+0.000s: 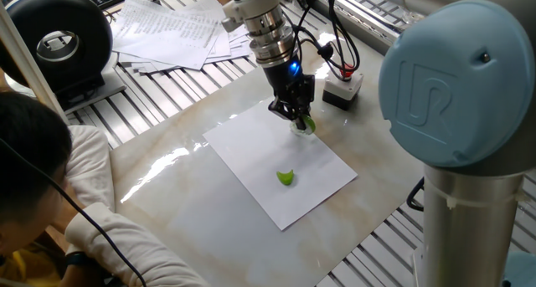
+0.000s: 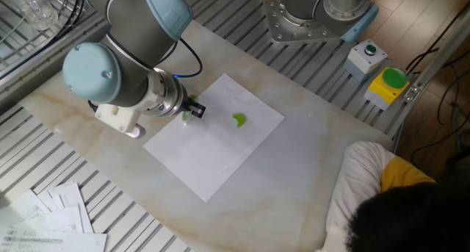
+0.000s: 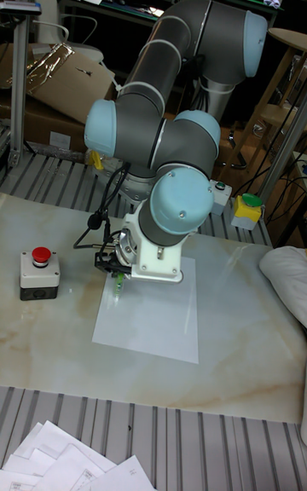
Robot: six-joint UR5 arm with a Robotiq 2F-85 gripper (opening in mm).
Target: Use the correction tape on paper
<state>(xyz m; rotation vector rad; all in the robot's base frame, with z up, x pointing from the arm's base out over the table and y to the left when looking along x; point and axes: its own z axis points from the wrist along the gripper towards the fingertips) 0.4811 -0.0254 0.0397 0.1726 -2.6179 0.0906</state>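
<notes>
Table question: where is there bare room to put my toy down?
Bare marble lies between the paper and the person's sleeve, and past the sheet toward the yellow button box. It is crowded at the paper's far edge, where the gripper holds a green tool beside the red-button box.

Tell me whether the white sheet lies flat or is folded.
Flat and spread. The paper lies fully open on the marble table, with all four corners down and no crease showing; the gripper stands over its far edge.
</notes>
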